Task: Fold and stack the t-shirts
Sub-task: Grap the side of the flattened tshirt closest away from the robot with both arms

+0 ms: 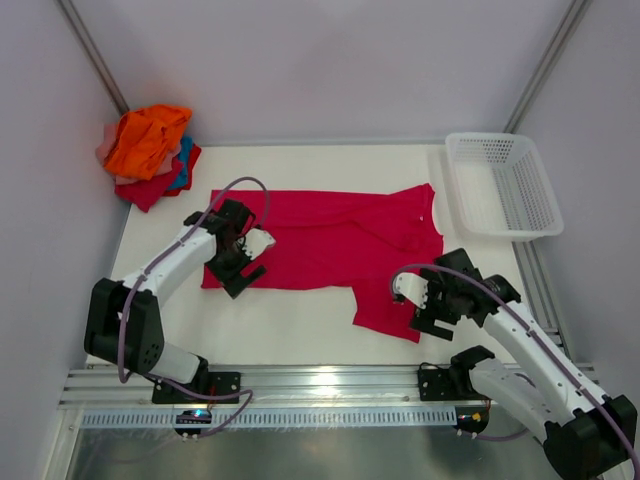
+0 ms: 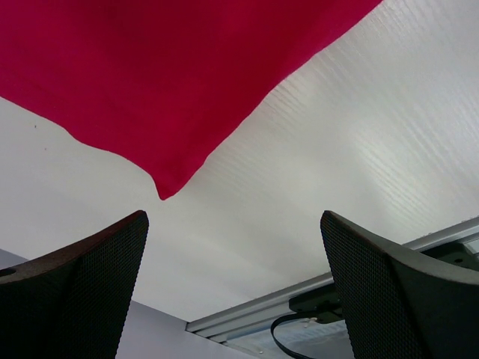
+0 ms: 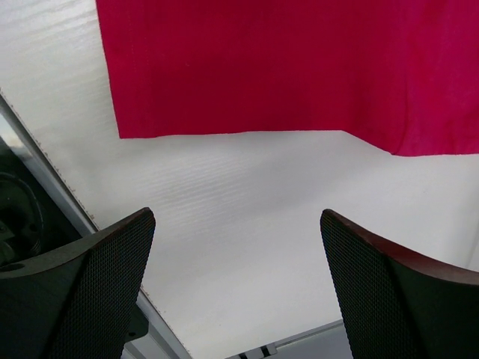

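No text, label, brand or number is showing readably anywhere. The crimson t-shirt [image 1: 330, 240] is lying plain, with no print or tag visible. The heap of other t-shirts [image 1: 150, 150] to its left and the white basket [image 1: 487, 138] to its right are likewise showing no markings.

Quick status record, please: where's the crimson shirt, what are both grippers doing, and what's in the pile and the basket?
Worked shirt: crimson cloth t-shirt, partly folded on white table
Left gripper: open, empty, at the shirt's left near corner
Right gripper: open, empty, just short of the shirt's near right edge
Waiting pile: crumpled orange, red, blue and pale pink t-shirts, far left corner
Basket: white plastic mesh basket, far right, holds no shirts
Folded stack: none seen
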